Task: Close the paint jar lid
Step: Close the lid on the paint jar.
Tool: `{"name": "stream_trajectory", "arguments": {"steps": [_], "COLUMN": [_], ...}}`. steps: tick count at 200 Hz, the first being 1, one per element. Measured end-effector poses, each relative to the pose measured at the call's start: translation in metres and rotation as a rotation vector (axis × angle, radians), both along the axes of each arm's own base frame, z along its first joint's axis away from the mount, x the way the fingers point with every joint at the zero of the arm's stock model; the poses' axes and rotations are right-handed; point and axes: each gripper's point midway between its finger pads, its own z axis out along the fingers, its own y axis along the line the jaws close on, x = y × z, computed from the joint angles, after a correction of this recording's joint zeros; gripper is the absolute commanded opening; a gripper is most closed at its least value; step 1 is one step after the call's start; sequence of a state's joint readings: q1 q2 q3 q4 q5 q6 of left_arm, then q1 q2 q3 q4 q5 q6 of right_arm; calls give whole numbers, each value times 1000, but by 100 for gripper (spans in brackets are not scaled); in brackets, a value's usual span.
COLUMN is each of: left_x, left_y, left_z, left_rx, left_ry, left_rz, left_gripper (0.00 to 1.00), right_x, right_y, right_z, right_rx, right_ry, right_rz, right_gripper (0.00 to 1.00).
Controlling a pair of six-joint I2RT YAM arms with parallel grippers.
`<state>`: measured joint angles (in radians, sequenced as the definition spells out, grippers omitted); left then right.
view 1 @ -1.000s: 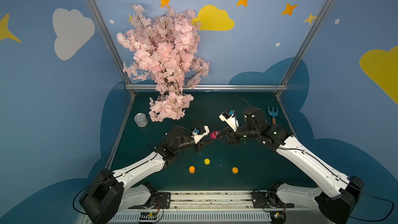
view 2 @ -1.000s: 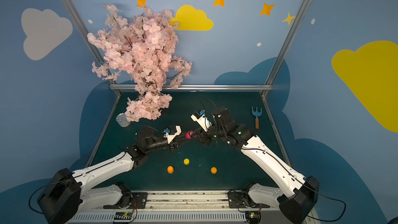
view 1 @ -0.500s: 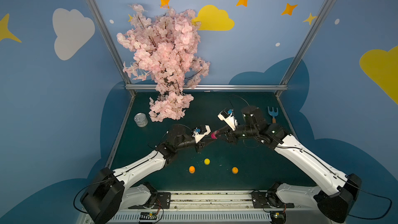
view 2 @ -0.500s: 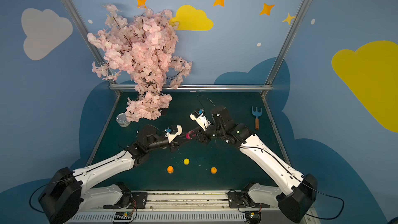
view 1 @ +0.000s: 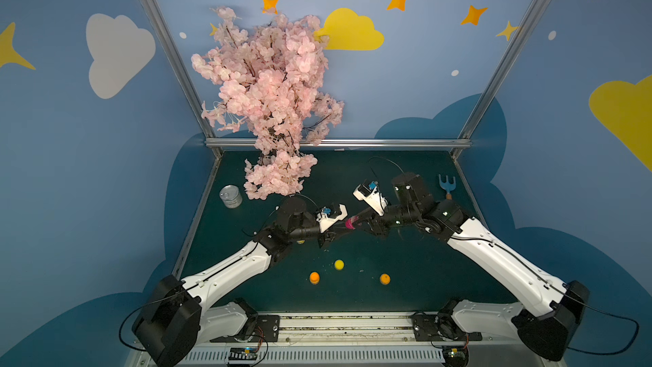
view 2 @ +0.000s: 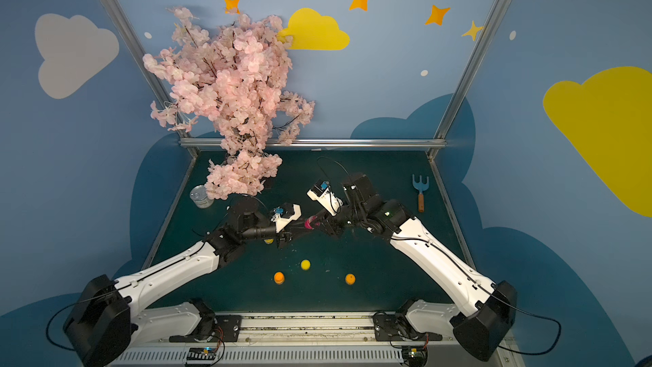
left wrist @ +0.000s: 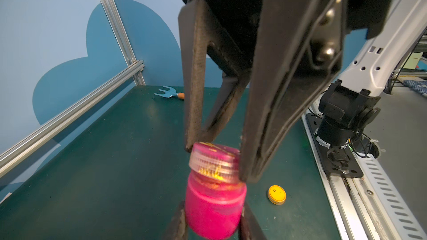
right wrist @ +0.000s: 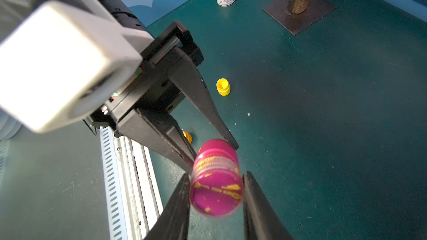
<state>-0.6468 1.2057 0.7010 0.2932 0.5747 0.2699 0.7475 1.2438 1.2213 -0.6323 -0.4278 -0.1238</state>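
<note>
A pink paint jar (view 1: pixel 350 223) is held up off the green table (view 1: pixel 405 277) near the table's middle, between the two arms, which meet there from 8 o'clock and 4 o'clock. The left gripper (right wrist: pixel 213 158) is clenched on the jar's pink body, one finger pressed to each side, as is seen in both wrist views. The lid (left wrist: pixel 213 162), a clear ribbed cap with a pink top smeared with yellow paint, is seated on the jar's mouth and appears slightly tilted rather than square; whether it is screwed down cannot be told. The right gripper (right wrist: pixel 216 176) is closed around that lid, with its fingers (left wrist: pixel 249 172) laid against the ribbed rim on opposite sides. The jar's lid end is turned toward the right arm. At 6 o'clock from the jar a small yellow pot (view 1: pixel 339 264) is set on the table, with an orange pot (view 1: pixel 314 277) at 8 o'clock of it and a second orange pot (view 1: pixel 385 279) at 4 o'clock of it, all three apart from one another. A tin can (view 1: pixel 231 196) is stood upright at 10 o'clock on the table, just beside the lowest flowers of a pink blossom tree (view 1: pixel 268 100) at 11 o'clock. A blue rake (view 1: pixel 447 185) is laid flat at 2 o'clock, near the table's edge.
</note>
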Motion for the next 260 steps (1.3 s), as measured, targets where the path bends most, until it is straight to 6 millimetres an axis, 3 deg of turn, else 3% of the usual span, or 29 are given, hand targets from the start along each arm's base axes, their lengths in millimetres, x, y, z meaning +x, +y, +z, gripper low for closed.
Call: {"name": "stream_trajectory", "arguments": {"steps": [85, 133, 260], "left_x": [-8, -7, -5], "left_y": [4, 6, 8], "left_z": [1, 12, 11], "left_rx": [42, 24, 27], "left_ry": [14, -32, -26], "left_rz": [-41, -32, -21], "left_gripper": [21, 22, 21], "right_x": [-6, -8, -6], "right_y": [0, -4, 4], "right_z": [0, 10, 8], "right_rx": [-22, 5, 10], "right_ry": [-5, -19, -15], "right_rz": [37, 27, 31], "right_gripper": [31, 31, 31]}}
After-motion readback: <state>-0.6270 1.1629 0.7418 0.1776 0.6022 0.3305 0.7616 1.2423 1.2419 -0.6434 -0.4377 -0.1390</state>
